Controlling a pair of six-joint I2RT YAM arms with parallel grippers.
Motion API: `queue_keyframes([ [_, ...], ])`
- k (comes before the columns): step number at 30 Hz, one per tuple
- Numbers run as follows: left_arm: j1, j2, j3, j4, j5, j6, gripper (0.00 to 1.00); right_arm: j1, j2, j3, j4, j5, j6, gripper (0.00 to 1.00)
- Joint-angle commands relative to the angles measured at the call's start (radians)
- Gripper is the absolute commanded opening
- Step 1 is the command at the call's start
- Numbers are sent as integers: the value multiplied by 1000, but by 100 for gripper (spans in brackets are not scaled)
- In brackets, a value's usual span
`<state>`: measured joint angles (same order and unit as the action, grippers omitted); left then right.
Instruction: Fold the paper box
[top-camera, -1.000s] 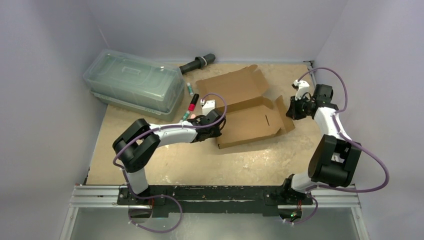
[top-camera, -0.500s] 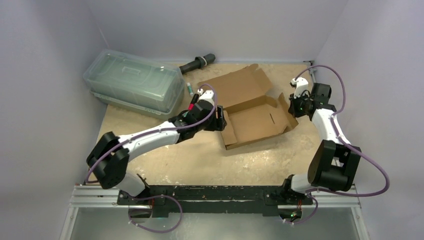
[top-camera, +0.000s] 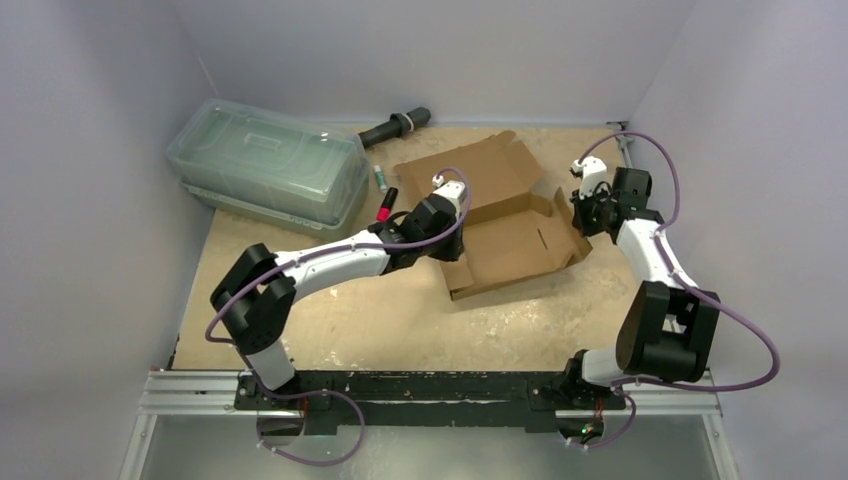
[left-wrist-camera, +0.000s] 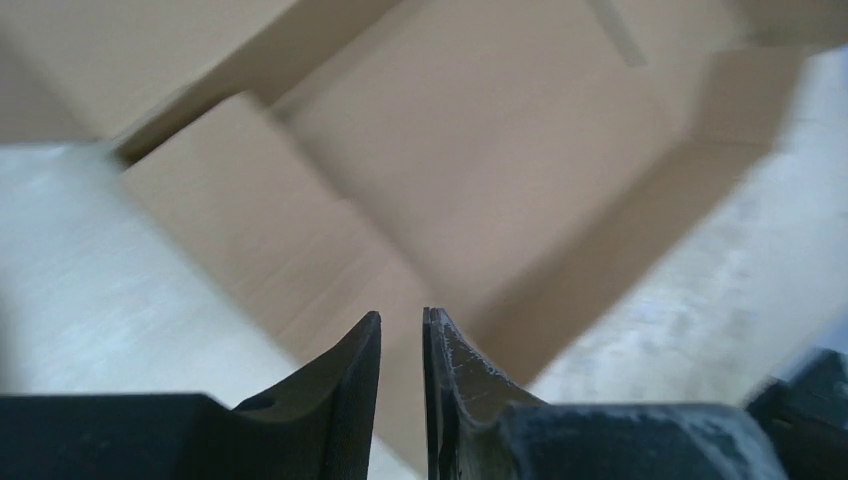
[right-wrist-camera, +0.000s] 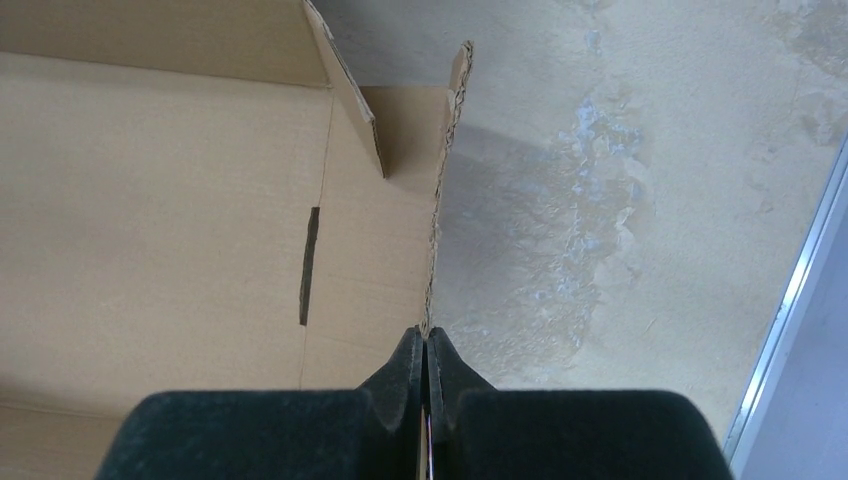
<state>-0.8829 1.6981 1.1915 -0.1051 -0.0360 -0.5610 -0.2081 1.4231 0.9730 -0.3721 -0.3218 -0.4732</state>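
Note:
The paper box (top-camera: 510, 240) is a brown cardboard mailer lying open at mid-table, with its lid panel spread out behind it. My left gripper (top-camera: 452, 240) hangs over the box's left wall. In the blurred left wrist view its fingertips (left-wrist-camera: 402, 318) stand a narrow gap apart with nothing between them, and cardboard (left-wrist-camera: 450, 150) lies below. My right gripper (top-camera: 580, 213) is at the box's right side. In the right wrist view it (right-wrist-camera: 427, 335) is shut on the raised edge of the right flap (right-wrist-camera: 440, 200), beside the slotted box floor (right-wrist-camera: 150, 200).
A clear greenish lidded container (top-camera: 268, 165) stands at the back left. A black handled tool (top-camera: 395, 127) lies at the back. A red marker (top-camera: 386, 205) and a small green one (top-camera: 380, 178) lie left of the box. The table's metal edge (right-wrist-camera: 800, 290) runs to the right.
My left gripper has swung right and back, from the box's near-left corner to over its left wall. The box has shifted slightly. My right gripper has stayed in place on the flap.

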Motion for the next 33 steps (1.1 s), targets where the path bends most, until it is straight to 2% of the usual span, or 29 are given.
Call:
queue_keyframes([
  [1, 5, -22, 23, -222, -315, -35, 22, 8, -44, -8, 48, 21, -13, 0],
  [4, 5, -59, -43, -185, -311, -58, 29, 9, -43, -13, 54, 18, -11, 0],
  [8, 5, -34, -68, -164, -299, -92, 40, 9, -42, -15, 58, 13, -7, 0],
  [12, 23, 38, -75, -101, -243, -118, 42, 9, -50, -17, 54, 1, -7, 0],
  [20, 30, 115, -72, -38, -176, -157, 31, 9, -72, -32, 56, -27, -9, 0],
  [22, 31, 126, -66, -40, -173, -158, 23, 9, -77, -33, 54, -43, -7, 0],
  [25, 31, 145, -54, -53, -165, -157, 1, 9, -94, -32, 50, -82, -1, 0],
  [33, 6, 160, 30, -166, -240, -120, 0, 17, -131, -5, 56, -125, 41, 0],
])
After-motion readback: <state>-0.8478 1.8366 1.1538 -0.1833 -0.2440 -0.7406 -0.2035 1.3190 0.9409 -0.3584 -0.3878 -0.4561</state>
